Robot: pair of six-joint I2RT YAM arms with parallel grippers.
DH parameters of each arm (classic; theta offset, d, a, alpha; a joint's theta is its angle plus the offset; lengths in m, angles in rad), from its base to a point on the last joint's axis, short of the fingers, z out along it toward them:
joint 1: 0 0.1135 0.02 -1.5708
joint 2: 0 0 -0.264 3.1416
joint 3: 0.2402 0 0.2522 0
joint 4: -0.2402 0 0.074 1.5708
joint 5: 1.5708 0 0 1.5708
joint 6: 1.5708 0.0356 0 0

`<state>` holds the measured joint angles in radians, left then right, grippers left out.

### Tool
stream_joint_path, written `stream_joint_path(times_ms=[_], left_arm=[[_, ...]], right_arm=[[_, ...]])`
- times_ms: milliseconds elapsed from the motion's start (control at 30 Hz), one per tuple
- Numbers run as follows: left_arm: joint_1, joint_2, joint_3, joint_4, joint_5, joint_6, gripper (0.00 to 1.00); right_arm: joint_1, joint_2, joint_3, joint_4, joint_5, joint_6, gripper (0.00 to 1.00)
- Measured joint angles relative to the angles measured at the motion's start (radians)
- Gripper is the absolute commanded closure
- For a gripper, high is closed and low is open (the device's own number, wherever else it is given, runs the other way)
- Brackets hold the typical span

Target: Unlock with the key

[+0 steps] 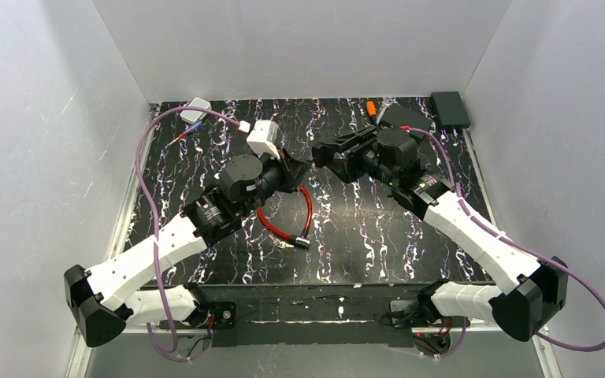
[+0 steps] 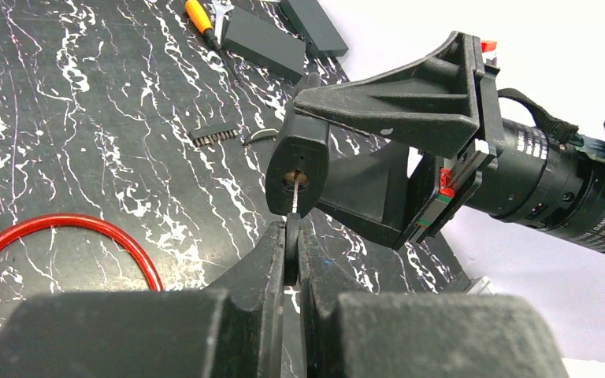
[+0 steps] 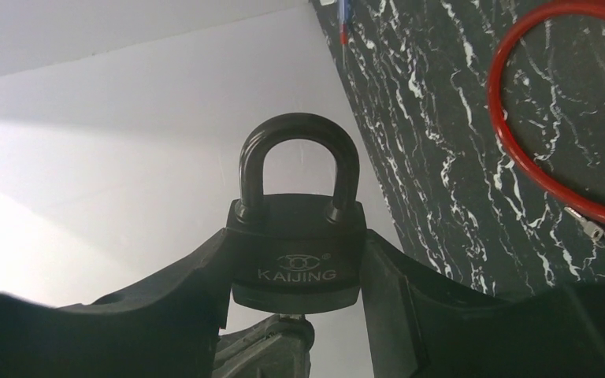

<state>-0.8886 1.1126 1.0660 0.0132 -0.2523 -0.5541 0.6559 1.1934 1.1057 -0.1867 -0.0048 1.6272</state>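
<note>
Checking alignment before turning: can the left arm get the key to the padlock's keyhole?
Likely yes: the left pincer holds the key at the keyhole of the padlock in the right pincer; nothing lies between.

Robot lab test booth.
Plain white walls box in a black marbled table; purple cabling loops along its left edge.

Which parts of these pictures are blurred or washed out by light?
Left wrist view: the left gripper's black fingers are blurred, the thin metal key and black padlock sharp, the white wall washed out. Right wrist view: padlock lettering sharp, right gripper's fingers soft.
</note>
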Motion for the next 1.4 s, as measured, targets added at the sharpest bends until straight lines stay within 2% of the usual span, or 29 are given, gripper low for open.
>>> stream_joint_path(times_ms=[100, 300, 367, 467, 767, 967, 1067, 1267, 1400], left_arm=[[-0.007, 0.026, 0.011, 0.002, 0.001, 0.030, 1.00], [-0.051, 0.064, 0.006, 0.045, -0.053, 0.211, 1.00], [-0.058, 0.068, 0.006, 0.055, -0.074, 0.216, 1.00], [-0.062, 0.068, 0.006, 0.056, -0.096, 0.158, 1.00], [-0.052, 0.069, 0.006, 0.013, -0.104, -0.172, 1.00], [-0.052, 0.079, 0.003, 0.009, -0.097, -0.236, 1.00], [-0.051, 0.101, 0.003, 0.042, -0.069, -0.174, 1.00], [-0.043, 0.168, -0.035, 0.217, 0.040, 0.198, 1.00], [-0.047, 0.177, -0.053, 0.283, 0.061, 0.354, 1.00]], right_arm=[[0.000, 0.000, 0.002, -0.024, 0.027, -0.001, 0.99], [0.001, 0.000, 0.005, -0.082, 0.078, 0.002, 0.99], [0.005, -0.001, 0.005, -0.081, 0.094, 0.008, 0.99], [0.025, -0.009, 0.005, -0.083, 0.143, 0.019, 0.99], [0.086, -0.030, 0.004, -0.133, 0.289, 0.050, 0.99], [0.112, -0.039, 0.004, -0.166, 0.354, 0.066, 0.99], [0.112, -0.039, 0.004, -0.186, 0.384, 0.072, 0.99], [0.114, -0.040, 0.013, -0.250, 0.425, 0.089, 0.99], [0.120, -0.041, 0.018, -0.258, 0.422, 0.106, 0.99]])
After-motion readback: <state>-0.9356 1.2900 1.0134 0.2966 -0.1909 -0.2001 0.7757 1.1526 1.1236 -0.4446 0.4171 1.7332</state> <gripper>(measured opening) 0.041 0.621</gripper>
